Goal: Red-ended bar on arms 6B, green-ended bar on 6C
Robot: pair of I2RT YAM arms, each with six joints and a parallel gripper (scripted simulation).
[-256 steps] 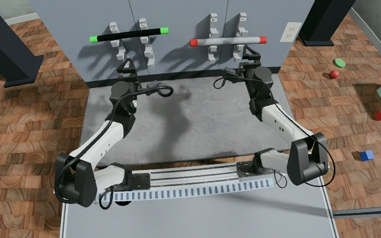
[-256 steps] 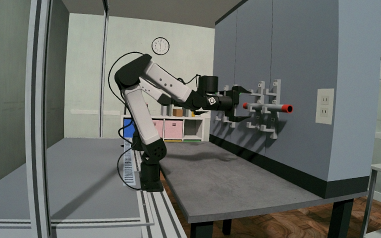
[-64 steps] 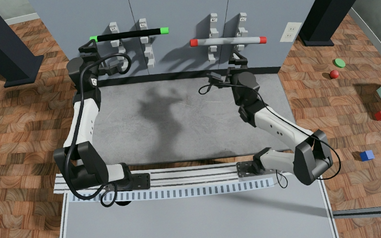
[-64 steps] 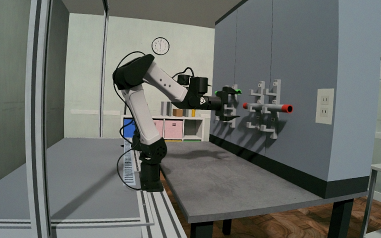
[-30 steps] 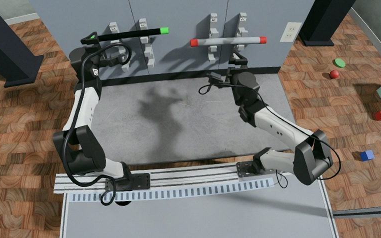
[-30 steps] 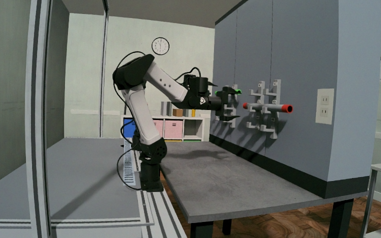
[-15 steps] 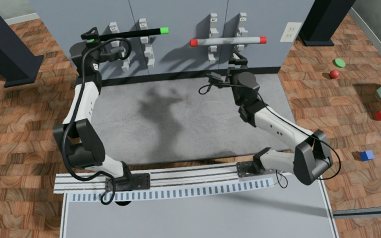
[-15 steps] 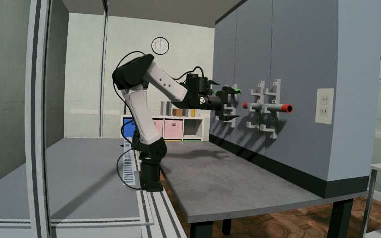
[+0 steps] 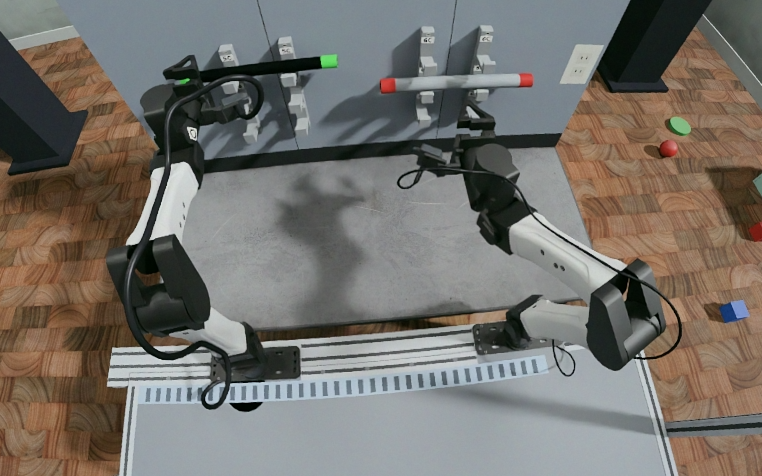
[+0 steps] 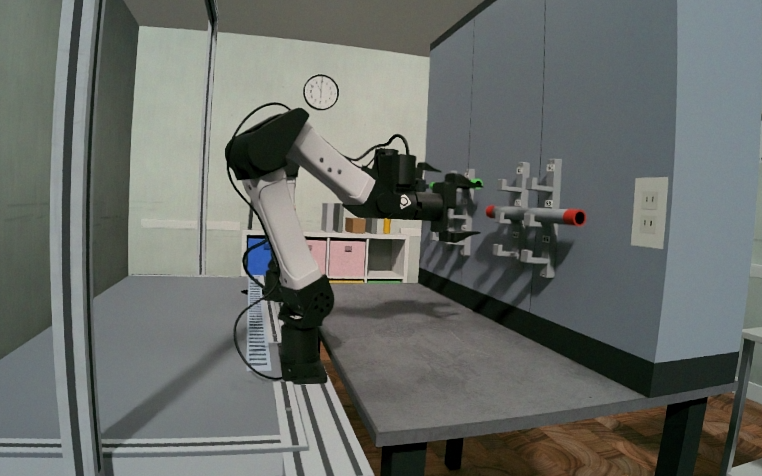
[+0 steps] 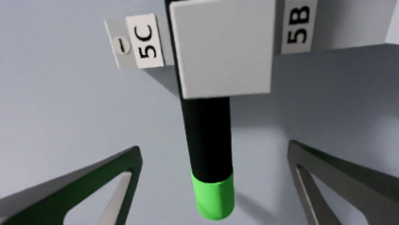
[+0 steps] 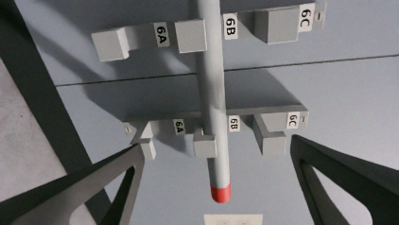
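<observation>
The bar with red ends (image 9: pixel 454 82) (image 10: pixel 555 215) (image 12: pixel 213 95) lies level across the middle pair of rack arms, labelled 6B. The upper 6C arms (image 12: pixel 282 25) hold nothing. The black bar with green ends (image 9: pixel 265 68) (image 11: pixel 208 142) lies across the top arms of the left rack, labelled 5C. My left gripper (image 9: pixel 181 72) (image 11: pixel 211 150) is open at that bar's left end, one finger above and one below it; whether the tips reach past the bar is unclear. My right gripper (image 9: pixel 475 111) (image 10: pixel 478 208) (image 12: pixel 213 147) is open and empty in front of the red-ended bar.
The racks hang on a blue-grey wall (image 9: pixel 348 35) behind the grey table (image 9: pixel 407 254). The 6A arms (image 12: pixel 110 44) sit below the red-ended bar. A wall outlet (image 9: pixel 582 63) is right of the racks. Small objects, including a red ball (image 9: pixel 668 148), lie on the floor.
</observation>
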